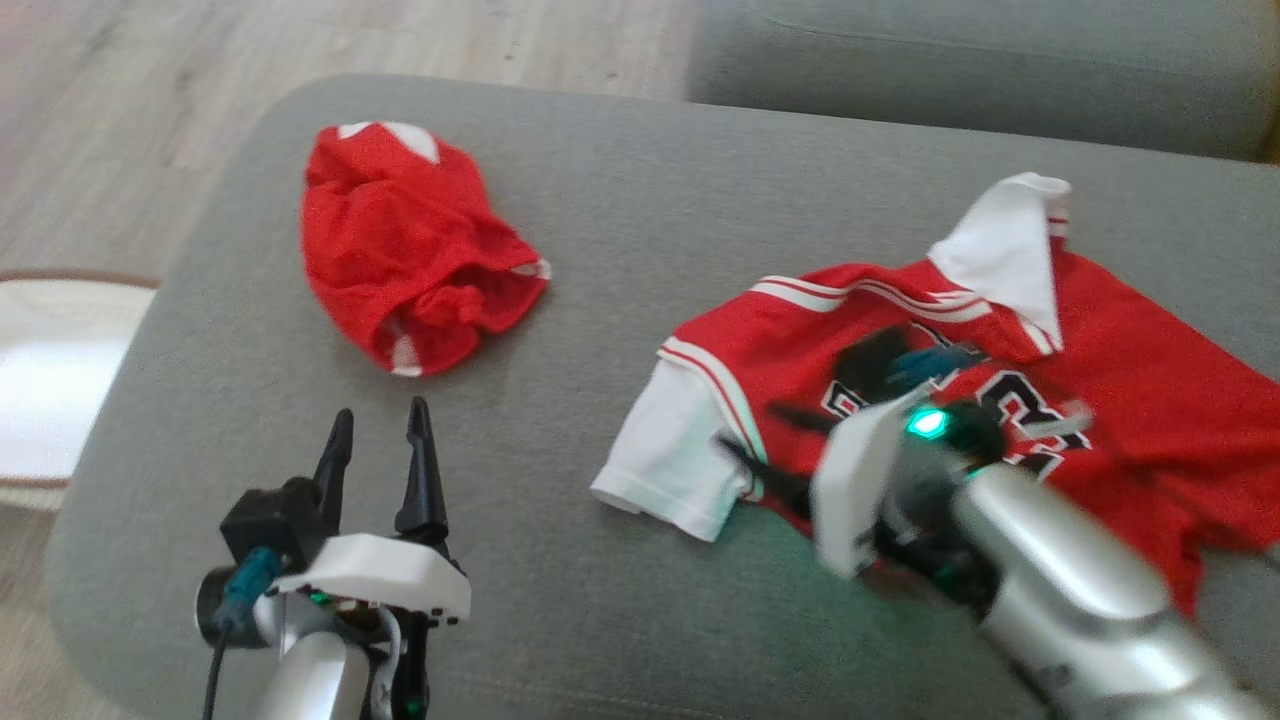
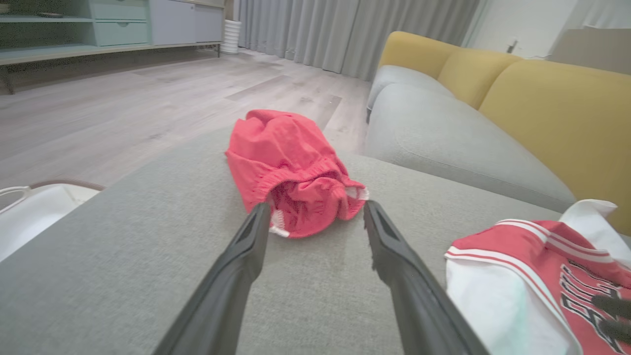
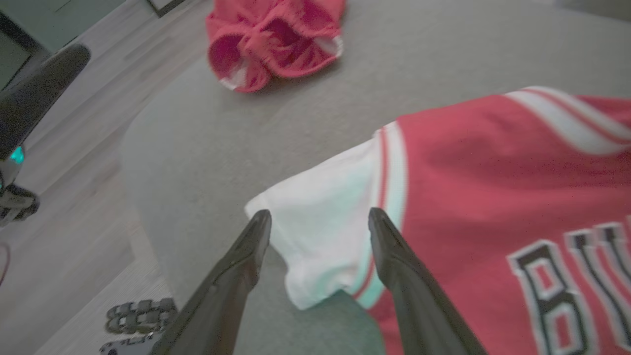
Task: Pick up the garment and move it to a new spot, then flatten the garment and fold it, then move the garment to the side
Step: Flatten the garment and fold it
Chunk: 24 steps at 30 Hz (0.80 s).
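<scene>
The garment, a red jersey with white sleeves and black lettering, lies partly spread on the right of the grey cushion. It also shows in the left wrist view and the right wrist view. My right gripper hovers over its left white sleeve. In the right wrist view that gripper is open, its fingers straddling the sleeve and holding nothing. My left gripper stands open and empty at the near left, pointing at crumpled red shorts.
The red shorts lie bunched at the cushion's far left. A white basket stands on the wooden floor off the left edge. A grey sofa seat with yellow backrests lies behind.
</scene>
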{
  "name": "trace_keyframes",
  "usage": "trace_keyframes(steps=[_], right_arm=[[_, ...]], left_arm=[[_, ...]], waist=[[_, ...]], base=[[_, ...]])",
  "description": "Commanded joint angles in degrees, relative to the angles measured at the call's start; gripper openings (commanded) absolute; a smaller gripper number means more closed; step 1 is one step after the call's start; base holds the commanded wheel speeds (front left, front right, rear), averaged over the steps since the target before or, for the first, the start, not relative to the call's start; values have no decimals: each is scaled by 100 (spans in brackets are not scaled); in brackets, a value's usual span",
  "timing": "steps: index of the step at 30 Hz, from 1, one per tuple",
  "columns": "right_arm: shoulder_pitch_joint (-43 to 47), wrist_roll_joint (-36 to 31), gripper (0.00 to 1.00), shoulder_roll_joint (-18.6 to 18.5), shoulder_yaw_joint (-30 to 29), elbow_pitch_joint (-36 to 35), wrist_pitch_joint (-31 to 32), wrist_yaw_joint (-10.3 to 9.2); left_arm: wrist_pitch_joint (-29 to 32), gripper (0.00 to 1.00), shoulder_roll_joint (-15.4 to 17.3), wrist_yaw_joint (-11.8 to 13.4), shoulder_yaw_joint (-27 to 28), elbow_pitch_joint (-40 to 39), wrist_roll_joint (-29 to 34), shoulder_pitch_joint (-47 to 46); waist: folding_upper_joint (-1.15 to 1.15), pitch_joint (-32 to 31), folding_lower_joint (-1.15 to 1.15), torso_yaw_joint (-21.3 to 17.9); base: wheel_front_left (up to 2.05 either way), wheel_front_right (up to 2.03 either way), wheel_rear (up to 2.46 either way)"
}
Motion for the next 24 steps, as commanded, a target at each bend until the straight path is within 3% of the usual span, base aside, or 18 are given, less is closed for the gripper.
trace_keyframes(steps=[1,6,10,13,18,24], right_arm=[[-230,85,100,-247,-236,-346,-98,-4],[54,106,100,-826,-1119,-717,-248,-4],[529,-48,100,-911,-2201,-840,-681,-4],[1004,-281,100,-667,-3055,-843,-1111,-4],[1678,-586,100,-36,-4140,-775,-1126,-4],[1526,-1034,100,247,-4764,-640,-884,-4]], left_arm=[[-70,100,29,30,253,-235,55,-121],[-70,100,45,33,317,-271,76,-121],[-70,100,56,49,370,-321,99,-104],[-70,100,64,51,413,-350,105,-107],[-70,100,70,31,425,-344,117,-84],[-70,100,73,4,393,-319,135,-140]], waist=[[0,-6,0,-282],[0,-13,0,-690],[0,0,0,-929],[0,-2,0,-1031],[0,-21,0,-1180],[0,46,0,-1284]], base=[[0,0,0],[0,0,0],[0,0,0],[0,0,0],[0,0,0],[0,0,0]])
